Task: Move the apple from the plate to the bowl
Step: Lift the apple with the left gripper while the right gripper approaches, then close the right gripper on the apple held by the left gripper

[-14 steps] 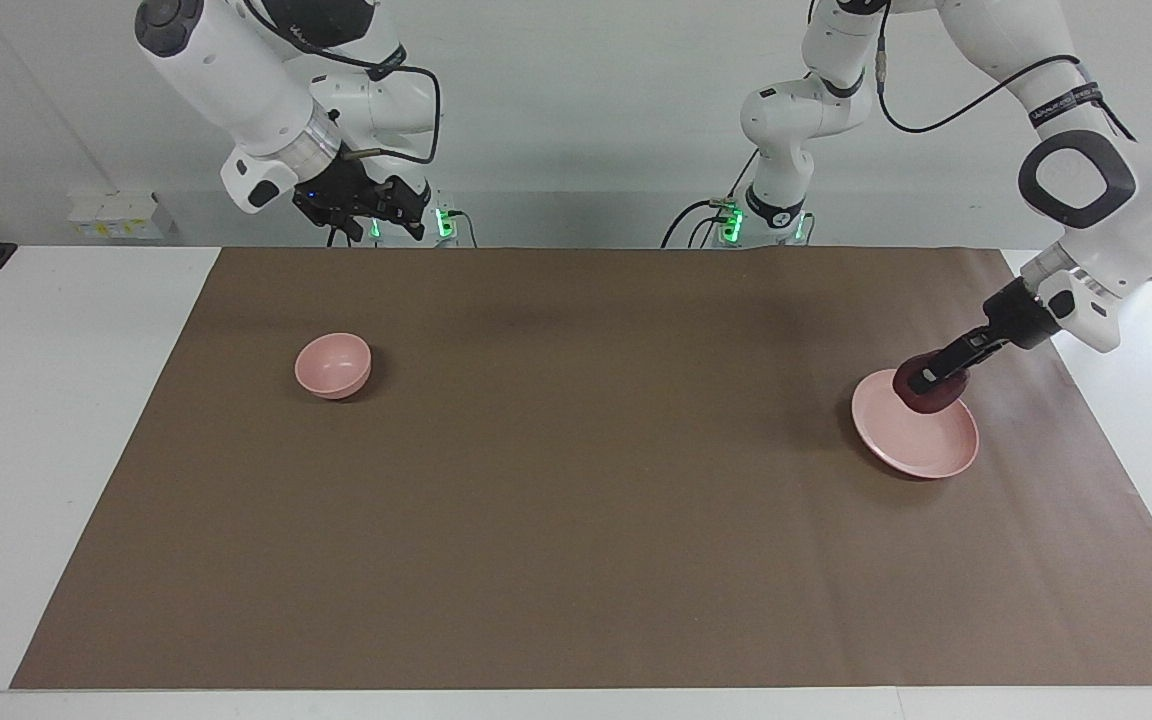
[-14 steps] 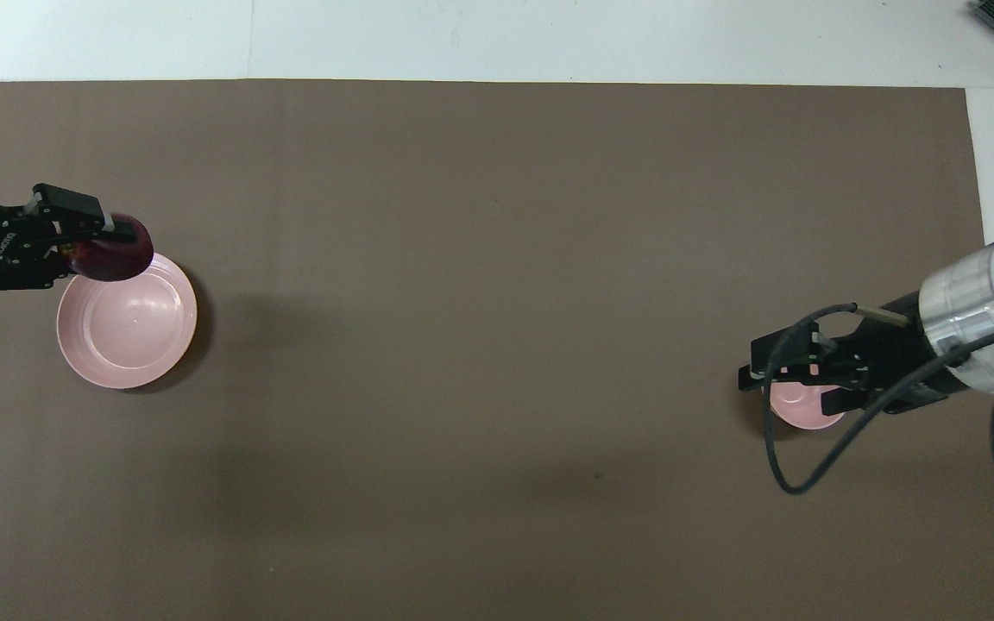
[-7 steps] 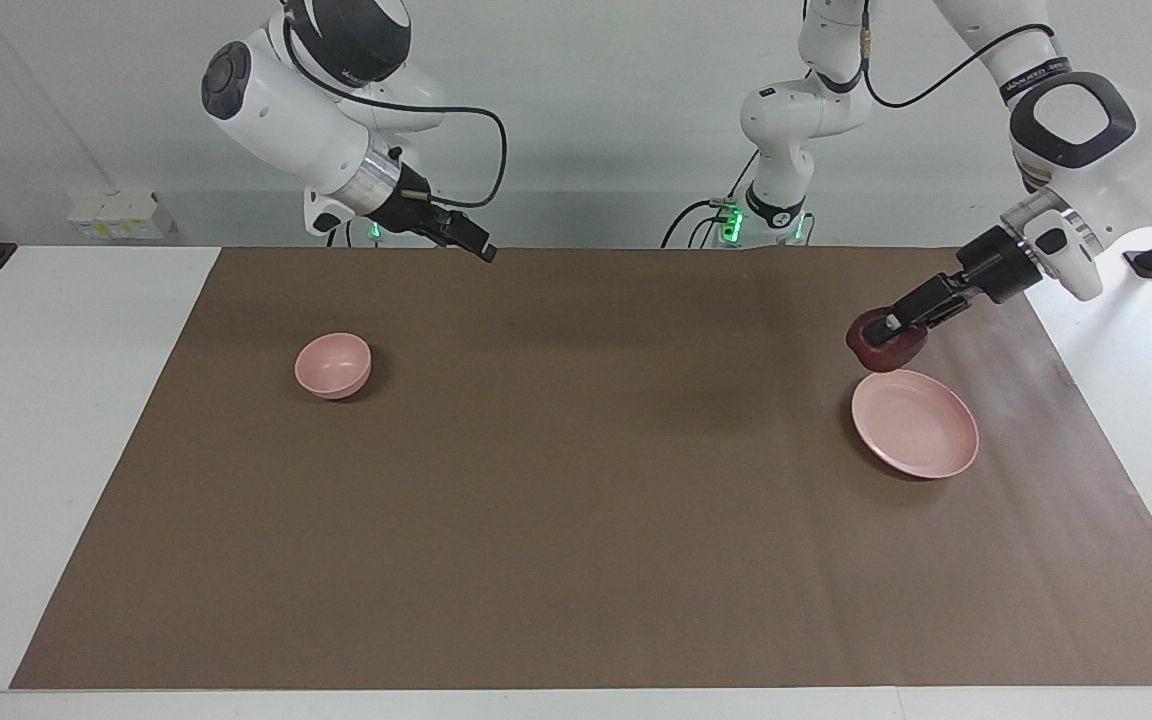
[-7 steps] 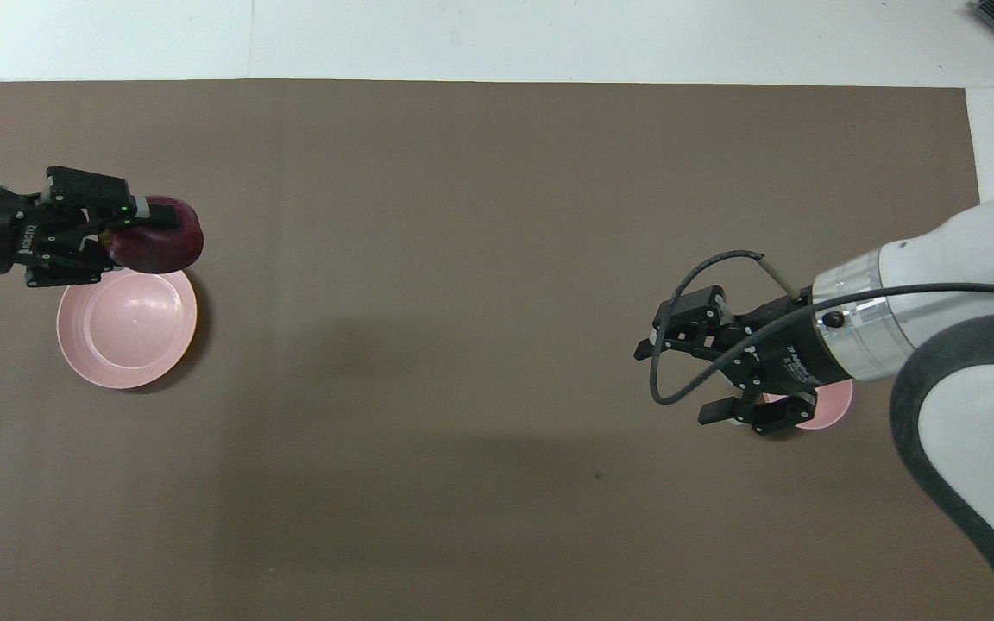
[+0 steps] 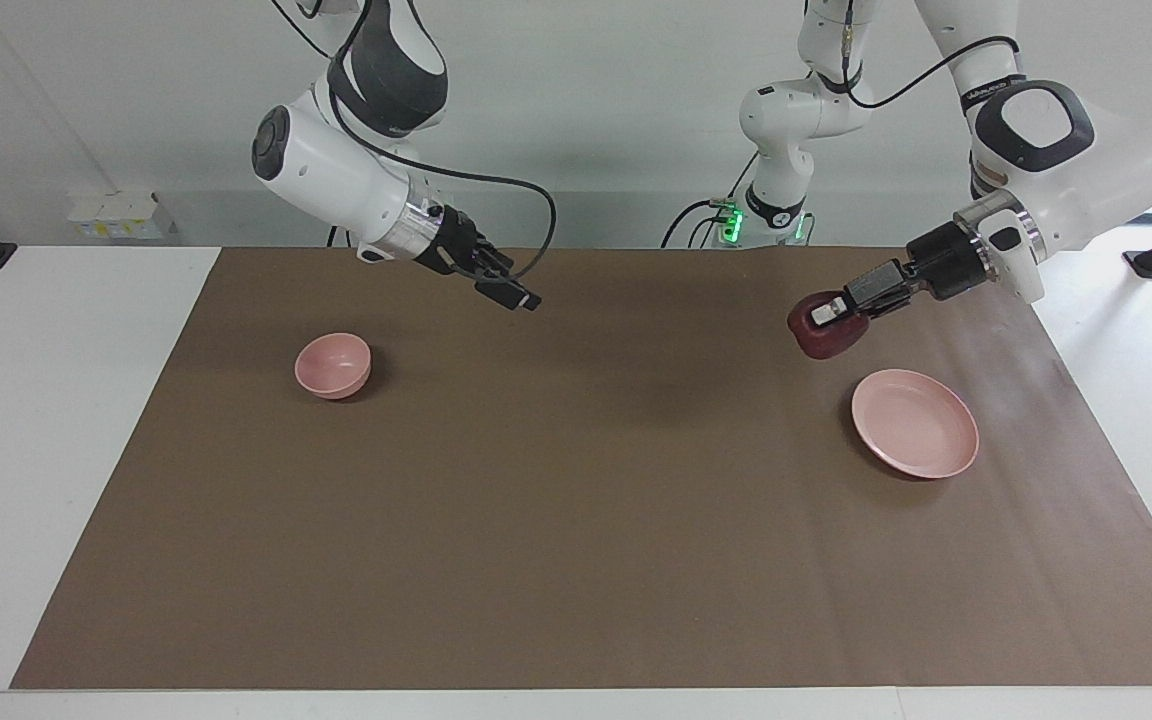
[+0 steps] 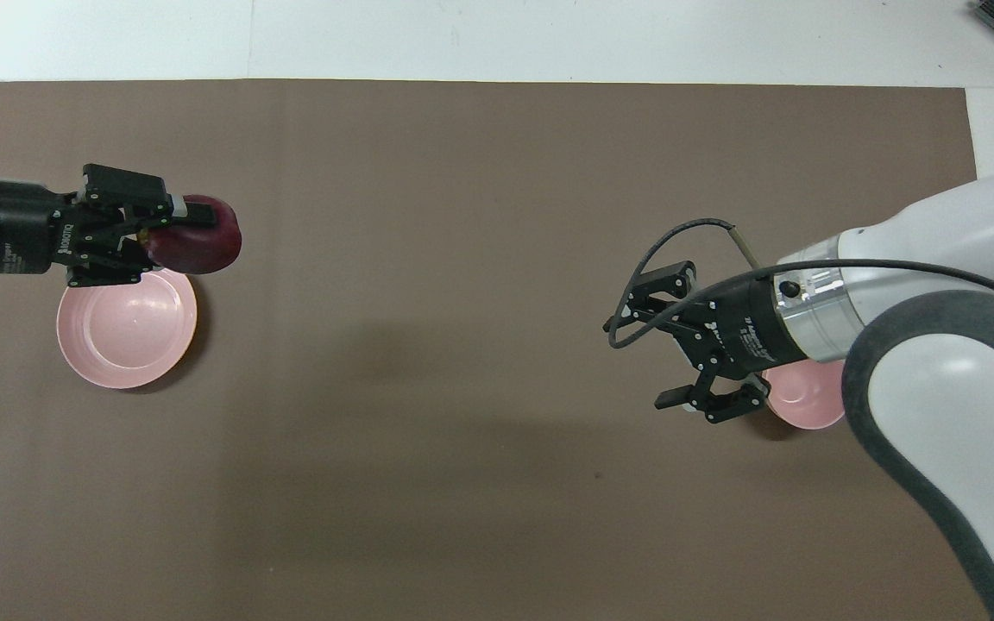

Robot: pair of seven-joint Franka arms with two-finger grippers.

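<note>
— Left gripper (image 5: 829, 312) first: what is it doing?

— It is clamping the maroon apple (image 5: 825, 338) between its 2 fingers and holding it in the air, over the brown mat (image 5: 576, 560), just off the pink plate (image 5: 916, 437) on the side toward the middle of the table. In the overhead view the apple (image 6: 199, 247) is overlapping the plate's rim (image 6: 83, 366), but the facing view is showing it well clear above.

— Is anything sitting on the plate?

— Nothing; it is lying flat toward the left arm's end of the table, with bare mat all around it and a strip of mat between it and the mat's edge.

— And the right gripper (image 5: 517, 297)?

— It is hanging in the air with its 2 fingers spread apart, gripping nothing. It is over the mat, between the pink bowl (image 5: 334, 365) and the middle of the table. From overhead the right gripper (image 6: 671, 351) and its wrist are covering part of the bowl (image 6: 808, 404).

— Where is the bowl sitting?

— Upright toward the right arm's end, well apart from the plate, well inside the mat's edges.

— What lies between the 2 dishes?

— Only open brown mat; white tabletop (image 5: 56, 420) is showing past the mat's edges at both ends.
</note>
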